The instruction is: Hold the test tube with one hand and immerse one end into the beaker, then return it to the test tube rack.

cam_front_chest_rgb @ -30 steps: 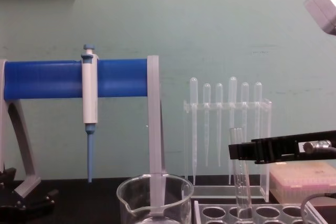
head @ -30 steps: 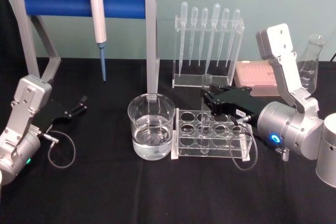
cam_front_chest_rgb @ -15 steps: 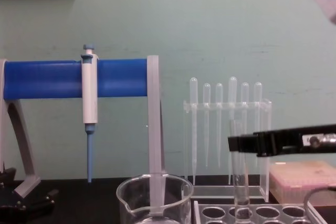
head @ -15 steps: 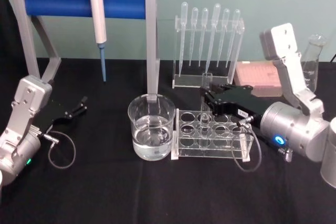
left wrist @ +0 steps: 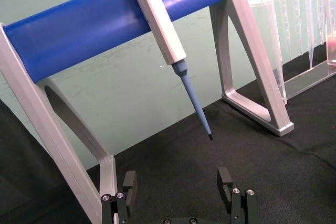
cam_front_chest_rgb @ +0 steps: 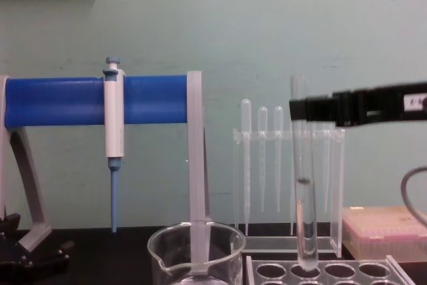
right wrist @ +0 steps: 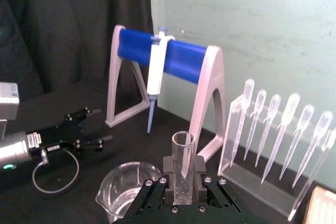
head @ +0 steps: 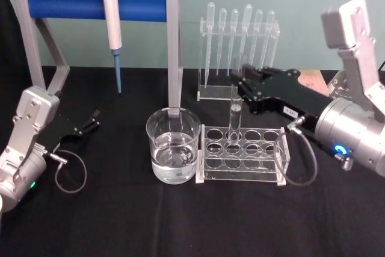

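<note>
**Test tube held upright over its rack, beside the beaker**

The test tube stands upright in the right pincer, whose black fingers are closed on the glass just below the open rim. In the chest view the tube's rounded end sits level with the top plate of the clear test tube rack, at a back-row hole. The beaker, partly filled with clear liquid, stands just left of the rack on the black counter. Behind them are a stand of plastic pipettes and a white-and-blue pipette hanging from a blue bar. At far left, the left pincer lies low by the counter, fingers spread, empty.
</note>
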Motion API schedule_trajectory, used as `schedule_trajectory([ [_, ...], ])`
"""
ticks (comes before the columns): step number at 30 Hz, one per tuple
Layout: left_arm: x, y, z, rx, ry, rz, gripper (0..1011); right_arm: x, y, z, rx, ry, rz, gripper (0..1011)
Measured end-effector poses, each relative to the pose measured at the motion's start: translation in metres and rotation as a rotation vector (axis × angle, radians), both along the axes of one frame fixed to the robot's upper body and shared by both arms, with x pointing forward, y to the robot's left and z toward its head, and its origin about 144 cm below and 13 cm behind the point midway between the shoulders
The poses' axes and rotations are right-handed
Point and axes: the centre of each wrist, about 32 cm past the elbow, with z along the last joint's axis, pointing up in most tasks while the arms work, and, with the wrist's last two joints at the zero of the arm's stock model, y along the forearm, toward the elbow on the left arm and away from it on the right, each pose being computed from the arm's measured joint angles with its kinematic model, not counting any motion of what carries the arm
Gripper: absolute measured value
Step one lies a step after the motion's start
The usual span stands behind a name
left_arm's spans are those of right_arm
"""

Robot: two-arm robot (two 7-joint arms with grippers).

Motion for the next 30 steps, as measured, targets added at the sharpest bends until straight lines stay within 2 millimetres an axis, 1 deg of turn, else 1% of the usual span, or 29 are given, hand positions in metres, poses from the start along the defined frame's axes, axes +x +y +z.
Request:
schedule_trajectory([
  [7,0.000,0.000,0.000,0.000,0.000,0.000,1000,-0.004,-0.005,0.019,-0.005,-0.056,0.008,222],
  [16,0.000,0.000,0.000,0.000,0.000,0.000,1000,-0.001,-0.009,0.036,0.015,-0.049,0.011,221],
  [22,0.000,0.000,0.000,0.000,0.000,0.000,1000,0.001,-0.009,0.040,0.021,-0.041,0.001,222],
  [30,0.000,0.000,0.000,0.000,0.000,0.000,1000,0.000,-0.008,0.041,0.024,-0.033,-0.009,222],
])
